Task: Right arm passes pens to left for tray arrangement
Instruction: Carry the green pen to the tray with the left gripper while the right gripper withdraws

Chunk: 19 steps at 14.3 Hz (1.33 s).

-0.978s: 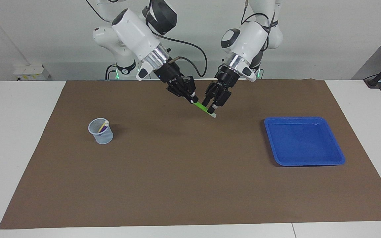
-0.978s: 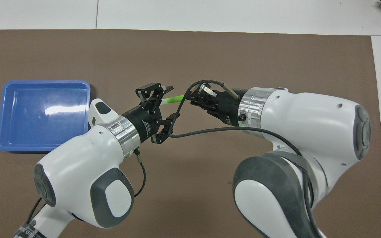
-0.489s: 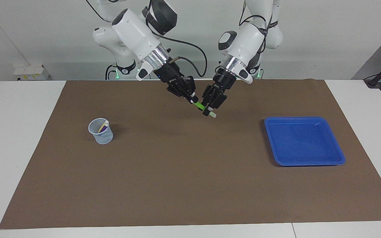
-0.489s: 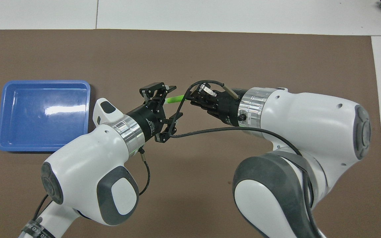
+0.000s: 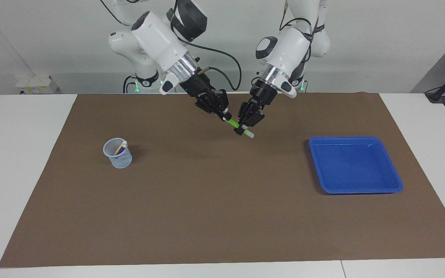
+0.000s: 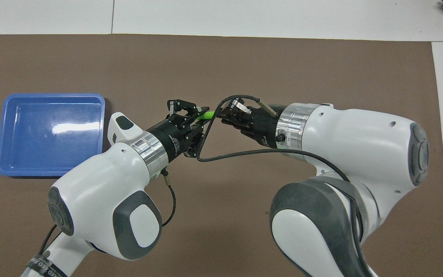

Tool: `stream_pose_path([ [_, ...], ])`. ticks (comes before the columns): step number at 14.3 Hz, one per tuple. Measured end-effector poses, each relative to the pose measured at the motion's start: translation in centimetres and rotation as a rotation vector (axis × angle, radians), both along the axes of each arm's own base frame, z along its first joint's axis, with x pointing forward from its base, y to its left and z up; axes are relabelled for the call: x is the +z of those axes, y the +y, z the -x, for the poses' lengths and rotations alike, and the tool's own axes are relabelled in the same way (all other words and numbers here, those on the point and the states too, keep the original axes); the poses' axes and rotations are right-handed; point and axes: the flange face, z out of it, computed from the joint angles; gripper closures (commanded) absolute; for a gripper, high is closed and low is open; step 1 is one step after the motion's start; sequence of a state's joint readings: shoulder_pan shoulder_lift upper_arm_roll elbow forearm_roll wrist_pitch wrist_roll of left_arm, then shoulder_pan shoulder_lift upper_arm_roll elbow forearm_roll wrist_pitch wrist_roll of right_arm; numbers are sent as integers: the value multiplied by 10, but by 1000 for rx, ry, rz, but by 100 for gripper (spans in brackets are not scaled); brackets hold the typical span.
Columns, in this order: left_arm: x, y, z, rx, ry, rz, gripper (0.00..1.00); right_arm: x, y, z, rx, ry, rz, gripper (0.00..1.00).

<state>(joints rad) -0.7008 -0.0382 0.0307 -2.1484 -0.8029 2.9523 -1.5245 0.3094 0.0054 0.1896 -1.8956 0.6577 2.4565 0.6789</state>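
A green pen (image 5: pixel 232 124) (image 6: pixel 207 114) hangs slanted in the air over the brown mat, between the cup and the tray. My right gripper (image 5: pixel 225 115) (image 6: pixel 223 113) is shut on its upper end. My left gripper (image 5: pixel 242 129) (image 6: pixel 200 115) is shut on its lower part, just above the pale tip (image 5: pixel 248 134). A yellow pen (image 5: pixel 121 146) and a purple pen (image 5: pixel 120 151) stand in the pale mesh cup (image 5: pixel 118 156). The blue tray (image 5: pixel 355 166) (image 6: pixel 50 132) lies at the left arm's end of the mat with nothing in it.
A brown mat (image 5: pixel 207 200) covers most of the white table. In the overhead view the right arm's bulk hides the cup. The right arm's black cable (image 6: pixel 244 152) loops above both grippers.
My left gripper's fingers have closed from wide open onto the green pen's lower end. The right gripper has kept its grip and place.
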Motion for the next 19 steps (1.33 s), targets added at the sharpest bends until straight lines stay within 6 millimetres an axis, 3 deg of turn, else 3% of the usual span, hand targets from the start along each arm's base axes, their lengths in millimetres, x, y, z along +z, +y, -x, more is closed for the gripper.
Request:
stream_pose_path([
  [3, 0, 0, 0, 1, 2, 1, 100, 0, 0, 0, 0, 0, 0, 100],
  [4, 0, 0, 0, 1, 2, 1, 100, 0, 0, 0, 0, 0, 0, 62],
  [7, -1, -3, 2, -5, 4, 0, 100, 0, -2, -1, -4, -1, 0, 38],
  [9, -2, -5, 3, -11, 5, -1, 100, 1, -4, -2, -8, -3, -1, 0],
  [13, -8, -4, 2, -73, 14, -39, 100, 2, -6, -3, -2, -10, 3, 0],
  [15, -14, 4, -3, -151, 6, -92, 100, -3, -16, -7, 68, -28, 45, 0],
  [19, -24, 45, -19, -400, -18, -212, 100, -21, -73, -13, 348, -40, 307, 0],
])
